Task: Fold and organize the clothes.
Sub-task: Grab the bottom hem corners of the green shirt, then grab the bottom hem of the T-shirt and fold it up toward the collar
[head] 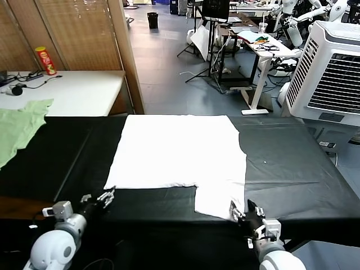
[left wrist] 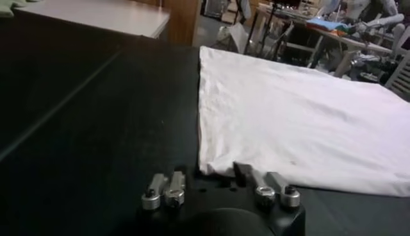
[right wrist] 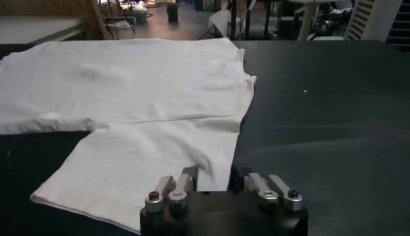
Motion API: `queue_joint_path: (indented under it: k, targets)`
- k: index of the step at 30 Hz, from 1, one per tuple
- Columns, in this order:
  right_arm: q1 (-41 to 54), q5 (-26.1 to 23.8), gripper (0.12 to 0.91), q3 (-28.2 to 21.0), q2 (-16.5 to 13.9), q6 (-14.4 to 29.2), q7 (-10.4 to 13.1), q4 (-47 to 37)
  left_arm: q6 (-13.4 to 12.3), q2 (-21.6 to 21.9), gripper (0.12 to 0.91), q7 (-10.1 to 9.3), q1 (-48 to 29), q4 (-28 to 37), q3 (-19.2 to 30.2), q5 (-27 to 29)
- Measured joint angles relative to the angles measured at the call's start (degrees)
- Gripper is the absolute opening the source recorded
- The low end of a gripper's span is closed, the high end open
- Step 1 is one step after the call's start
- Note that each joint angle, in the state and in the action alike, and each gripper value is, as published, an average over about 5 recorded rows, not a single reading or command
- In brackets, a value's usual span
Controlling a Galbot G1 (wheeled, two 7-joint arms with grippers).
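- White T-shirt (head: 177, 152) spread flat on the black table (head: 304, 169), reaching from the far edge toward the near edge, printed side not visible.
- One flap of it extending closest to the near edge, right of centre.
- Right gripper (head: 246, 212) at the near edge, fingers still apart, closing on the hem of that flap (right wrist: 205, 173).
- Left gripper (head: 104, 197) at the near edge, at the shirt's near-left corner (left wrist: 208, 168), fingers still apart, closing; grip on the cloth cannot be told.
- Pale green garment (head: 19, 126) at the table's far-left corner.

Grey floor (head: 169, 62) — cluttered desks (head: 264, 48)
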Motion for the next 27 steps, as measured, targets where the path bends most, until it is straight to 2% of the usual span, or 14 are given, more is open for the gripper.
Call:
queue_joint_path:
  k: [2,7,14,21,27]
  targets:
    - [-0.72,-0.13,0.122,0.49,0.04,-0.46,0.43,0.80,-0.17,-0.12,0.128,0.04,0.27,-0.38,-0.05,0.38]
    - [-4.02,-0.53,0.122,2.08,-0.07,-1.95,1.51,4.62,-0.32,0.06,0.126,-0.29,2.06,-2.53,-1.25,1.91]
    - [-10.35,-1.95,0.122,3.50,0.29,-1.72,1.80,11.03,-0.76,0.60,0.126,-1.95,8.36,-8.30,-4.14,2.95]
    - [-10.93,0.02,0.122,4.36,-0.43,1.60,0.47,12.52,-2.12,-0.38,0.126,-2.30,15.53,-14.16,-6.12,3.13]
    - [-4.20,2.03,0.122,4.42,-2.57,4.62,-1.01,8.02,-4.98,-2.11,0.126,-2.01,13.54,-14.66,-5.16,3.71]
